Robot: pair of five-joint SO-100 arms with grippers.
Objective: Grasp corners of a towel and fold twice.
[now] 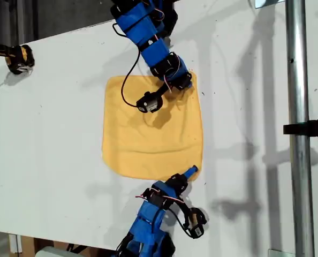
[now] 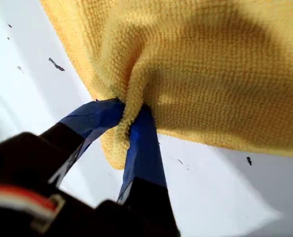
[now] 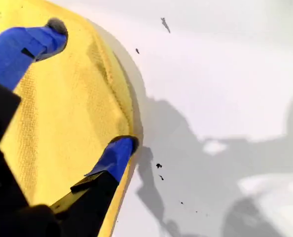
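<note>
The yellow-orange towel [image 1: 148,139] lies flat on the white table [image 1: 46,134]. My first gripper [image 1: 182,83] reaches in from the exterior view's top. It is shut on the towel's corner at that view's upper right. The first wrist view shows the hem bunched between the blue fingers [image 2: 145,143] of this gripper [image 2: 129,116], with the towel [image 2: 210,64] spreading beyond. My second gripper [image 1: 191,172] comes from the exterior view's bottom. It stands open at the lower right corner [image 3: 129,116]. One finger [image 3: 118,150] of the second gripper [image 3: 87,89] is at the hem and the other is over the cloth [image 3: 62,123].
A metal pole [image 1: 297,107] with a black clamp [image 1: 311,128] runs down the exterior view's right. A black and orange object [image 1: 19,58] sits at the upper left. The table's edge runs along the exterior view's upper left and bottom.
</note>
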